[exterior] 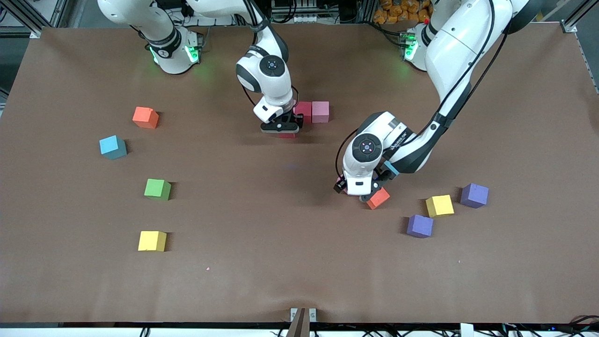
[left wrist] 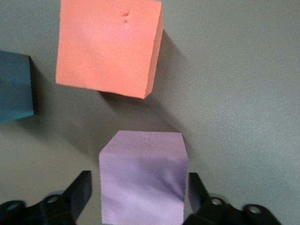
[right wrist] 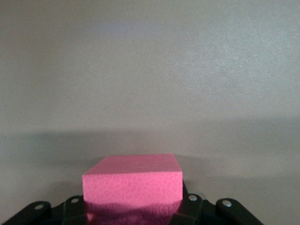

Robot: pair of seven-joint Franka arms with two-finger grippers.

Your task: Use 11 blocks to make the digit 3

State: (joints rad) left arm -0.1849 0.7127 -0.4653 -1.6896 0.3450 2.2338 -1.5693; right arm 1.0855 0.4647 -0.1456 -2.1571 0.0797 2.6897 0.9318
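Yellow block lies nearest the camera, toward my right arm's end. My left gripper is spread astride a light purple block on the table, near an orange block. My right gripper pinches a bright pink block just beside the touching red block and pink block.

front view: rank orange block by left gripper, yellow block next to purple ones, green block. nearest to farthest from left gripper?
From the left gripper:
1. Orange block, right beside the gripper.
2. Yellow block, toward the left arm's end of the table, between two purple blocks.
3. Green block, toward the right arm's end.
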